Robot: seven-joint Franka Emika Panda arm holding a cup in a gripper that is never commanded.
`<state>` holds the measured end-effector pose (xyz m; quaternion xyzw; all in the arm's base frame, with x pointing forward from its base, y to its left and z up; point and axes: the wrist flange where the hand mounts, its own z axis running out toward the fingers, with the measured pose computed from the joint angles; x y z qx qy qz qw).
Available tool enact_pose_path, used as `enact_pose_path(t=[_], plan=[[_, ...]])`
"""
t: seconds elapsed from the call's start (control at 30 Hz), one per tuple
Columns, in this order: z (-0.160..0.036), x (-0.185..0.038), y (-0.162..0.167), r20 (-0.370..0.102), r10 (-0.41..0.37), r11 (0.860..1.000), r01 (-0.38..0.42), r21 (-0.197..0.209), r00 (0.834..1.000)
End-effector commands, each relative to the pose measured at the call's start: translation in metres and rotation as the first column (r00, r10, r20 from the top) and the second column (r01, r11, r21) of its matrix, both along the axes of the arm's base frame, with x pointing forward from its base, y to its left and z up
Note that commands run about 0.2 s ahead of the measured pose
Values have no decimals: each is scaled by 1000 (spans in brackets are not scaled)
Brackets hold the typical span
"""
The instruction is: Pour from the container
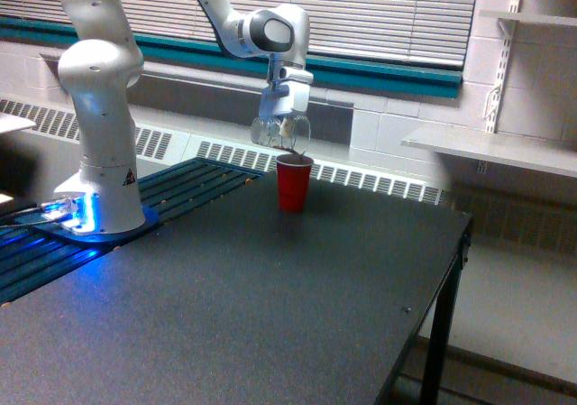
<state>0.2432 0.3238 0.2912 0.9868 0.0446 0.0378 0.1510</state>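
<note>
Container (280,133) between fingers (285,127) (tipped), above red cup (293,184)

The container (280,132) is a small clear, colourless cup, held up in the air by the tool (283,121), which closes on it from above. It is tipped well over, lying nearly on its side, with its mouth towards the exterior view's right. Its wall is see-through enough that the window ledge behind shows through it. It hangs just above the rim of the red cup (293,184), apart from it. A little dark material shows at its lower edge; it is too small to make out.
</note>
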Motion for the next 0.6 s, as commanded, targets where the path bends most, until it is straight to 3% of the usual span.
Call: enact_pose_path(t=[0.03, 0.6], plan=[[5, -1, -4, -12, 32, 999, -32, -3, 999], [28, -8, -16, 13, 19, 999, -19, 36, 1000]])
